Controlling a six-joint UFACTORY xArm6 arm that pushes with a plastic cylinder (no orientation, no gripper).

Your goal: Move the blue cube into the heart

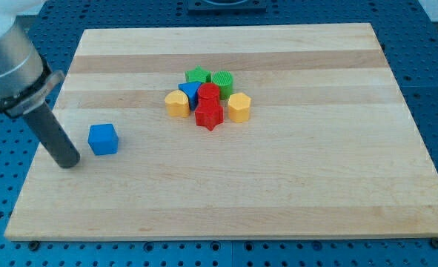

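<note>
The blue cube [104, 139] sits alone on the wooden board at the view's left. My tip [70, 162] rests on the board just left of and slightly below the cube, a small gap apart. The yellow heart [176, 103] stands at the left edge of a cluster near the board's middle, well to the right of the cube and a little toward the view's top.
The cluster also holds a blue triangular block [190, 92], a red cylinder [208, 95], a red star [209, 116], a yellow hexagon [239, 107], a green star [198, 75] and a green cylinder [222, 80]. The board's left edge [41, 148] is near my tip.
</note>
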